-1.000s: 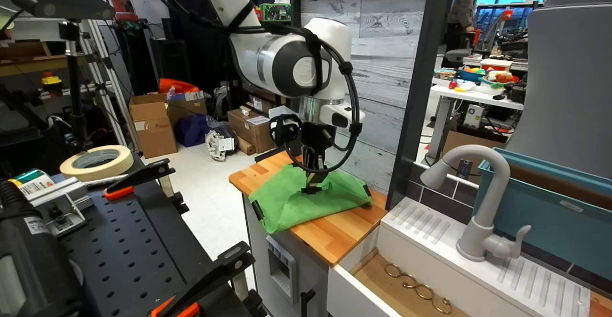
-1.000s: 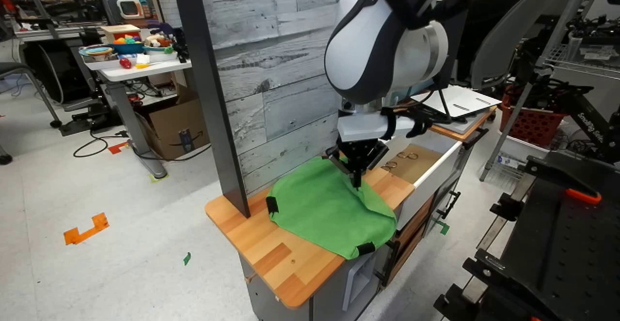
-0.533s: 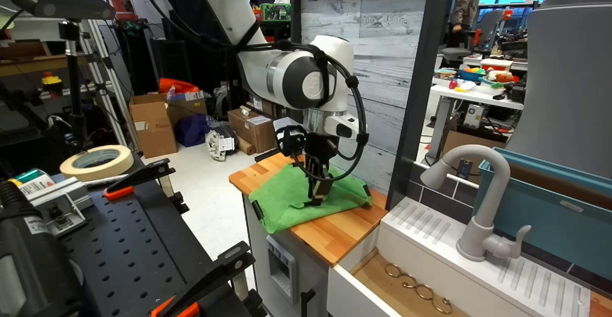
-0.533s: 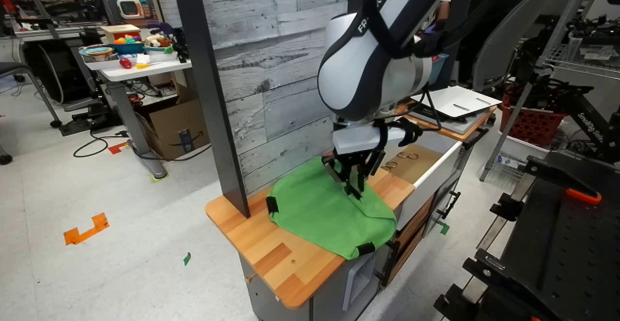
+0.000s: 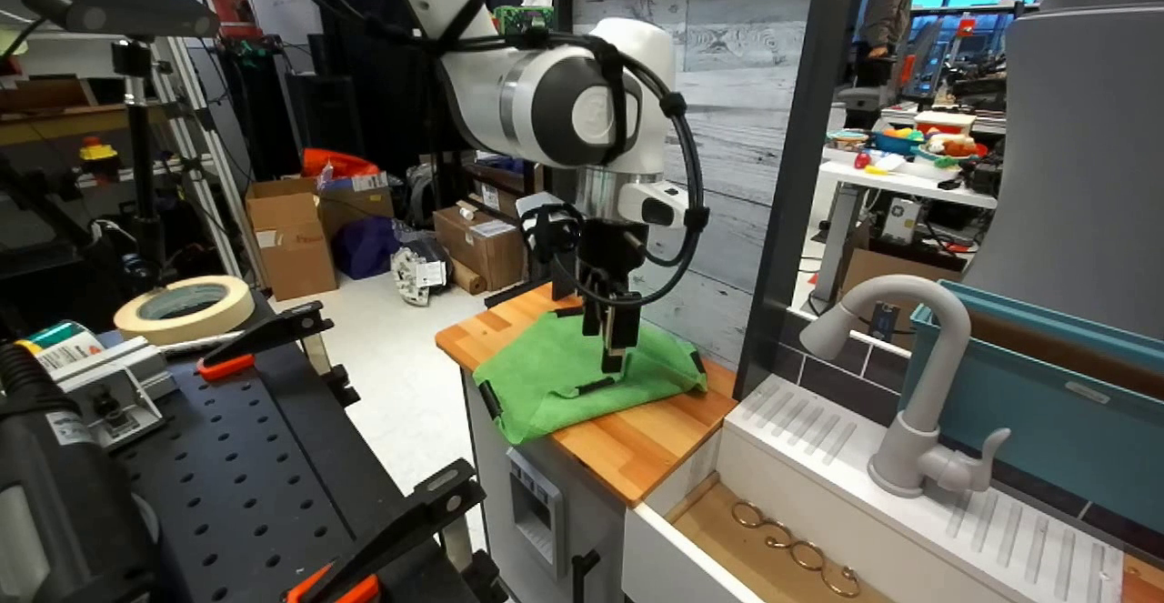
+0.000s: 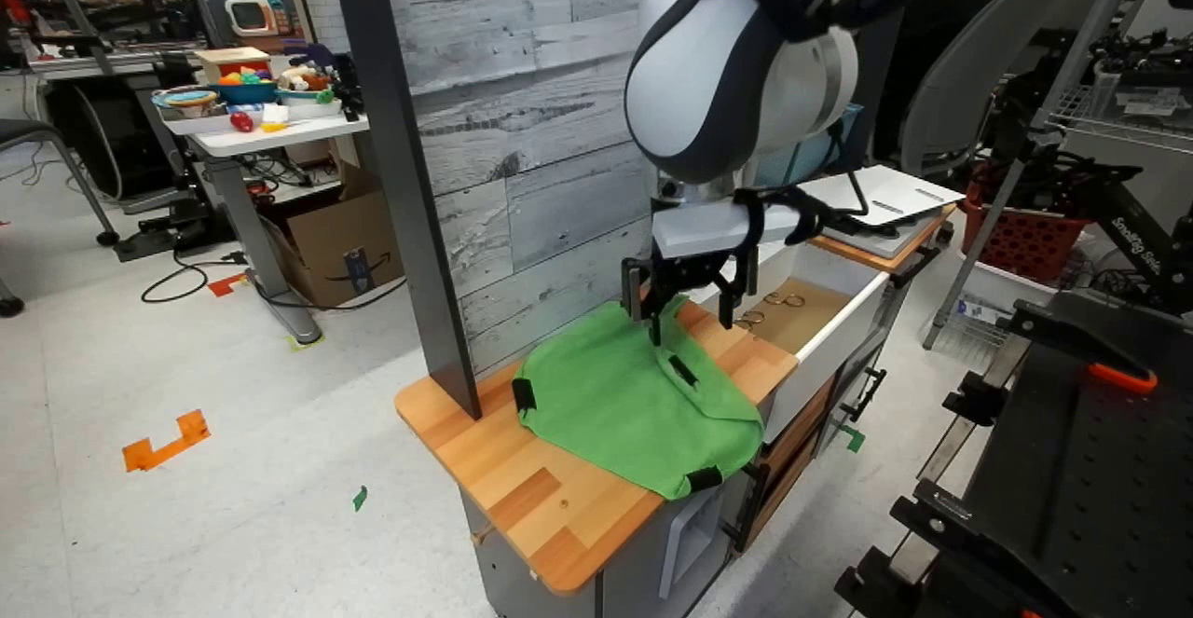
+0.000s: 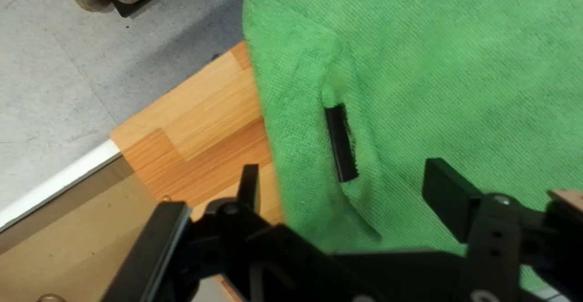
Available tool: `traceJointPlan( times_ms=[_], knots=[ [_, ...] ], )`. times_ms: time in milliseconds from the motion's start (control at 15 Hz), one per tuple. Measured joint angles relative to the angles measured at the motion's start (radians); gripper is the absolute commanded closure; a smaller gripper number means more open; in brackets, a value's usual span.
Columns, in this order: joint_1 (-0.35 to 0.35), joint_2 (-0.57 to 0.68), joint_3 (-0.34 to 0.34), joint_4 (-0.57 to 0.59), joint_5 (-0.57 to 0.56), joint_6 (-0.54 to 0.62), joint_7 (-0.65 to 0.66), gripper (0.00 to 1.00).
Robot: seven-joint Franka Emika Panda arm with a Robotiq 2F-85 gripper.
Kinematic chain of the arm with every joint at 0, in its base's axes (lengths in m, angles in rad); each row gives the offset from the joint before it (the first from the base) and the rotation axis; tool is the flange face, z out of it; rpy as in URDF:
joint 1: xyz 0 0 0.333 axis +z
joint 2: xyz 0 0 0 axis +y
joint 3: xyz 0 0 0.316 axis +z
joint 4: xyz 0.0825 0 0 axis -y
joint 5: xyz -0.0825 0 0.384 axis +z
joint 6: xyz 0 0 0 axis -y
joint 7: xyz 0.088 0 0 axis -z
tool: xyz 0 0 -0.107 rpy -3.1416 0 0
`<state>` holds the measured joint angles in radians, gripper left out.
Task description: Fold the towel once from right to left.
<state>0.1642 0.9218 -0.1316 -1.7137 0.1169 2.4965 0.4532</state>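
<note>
A green towel [image 6: 606, 404] lies on the wooden countertop [image 6: 522, 497], seen in both exterior views. The towel's side by the open drawer is turned inward over the rest, and a black strip [image 7: 341, 142] on the turned-over part rests on top. More black strips mark its other corners, such as the strip [image 6: 525, 394] near the back panel. My gripper [image 7: 344, 172] is spread wide above that turned-over part, with nothing held between its fingers. In an exterior view the gripper [image 6: 690, 327] hangs over the towel's drawer-side edge, apparently clear of the cloth.
A grey wood-look panel [image 6: 550, 189] rises along the countertop's back. Beside the counter stands an open drawer [image 5: 727, 539] holding brass hooks, with a grey faucet [image 5: 918, 403] behind it. A black perforated table [image 5: 245, 476] with clamps stands across a gap of floor.
My gripper, shut at the turned-over cloth a second ago, has dipped, opened and let go, then risen. The black strip now lies uncovered on the towel, which otherwise looks the same.
</note>
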Motion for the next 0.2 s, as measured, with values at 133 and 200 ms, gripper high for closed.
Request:
traceJointPlan(
  times_ms=[133, 200],
  knots=[
    [0.000, -0.083, -0.013, -0.091, -0.043, -0.022, -0.032, 0.00],
    [0.000, -0.114, -0.018, -0.125, -0.051, -0.029, -0.041, 0.00]
  ],
)
